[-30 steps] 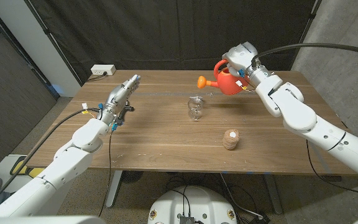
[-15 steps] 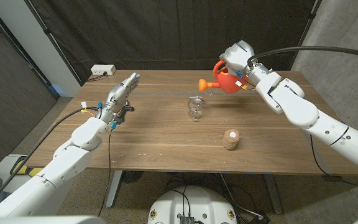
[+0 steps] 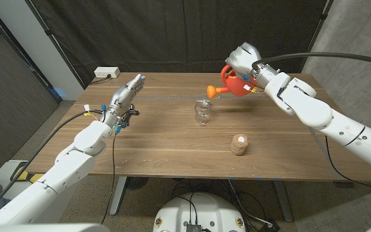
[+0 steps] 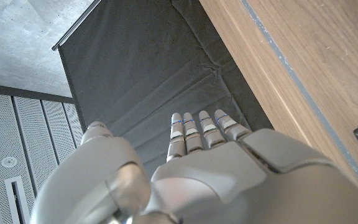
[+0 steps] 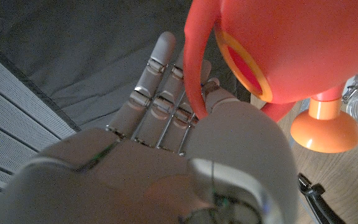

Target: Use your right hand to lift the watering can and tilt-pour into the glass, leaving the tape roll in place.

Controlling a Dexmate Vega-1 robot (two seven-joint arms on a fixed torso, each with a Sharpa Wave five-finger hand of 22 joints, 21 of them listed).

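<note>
The right hand (image 3: 242, 59) has the red watering can (image 3: 236, 82) by its handle, which hooks over the hand near the thumb in the right wrist view while the long fingers (image 5: 157, 93) reach out mostly straight, so the can hangs from the hand rather than sitting in a closed fist. In the head view the can is in the upper right of the frame, clear of the wooden table (image 3: 166, 145), with its orange spout rose (image 3: 210, 91) pointing toward picture left and sitting just above and right of the glass (image 3: 202, 112). So the lift looks done and the carry nearly so; the tilt is judged as begun but the pour not, since no water shows and the can is tipped with its spout sloping down toward the glass. The tape roll (image 3: 239, 144) stands lower right of the glass, well apart from the can and outside the line between spout and glass, so it should not interfere. At middle left the left hand (image 3: 125, 96) is raised above the table with fingers straight and together, holding nothing. A white power strip (image 3: 107, 73) lies at the far upper left edge.
</note>
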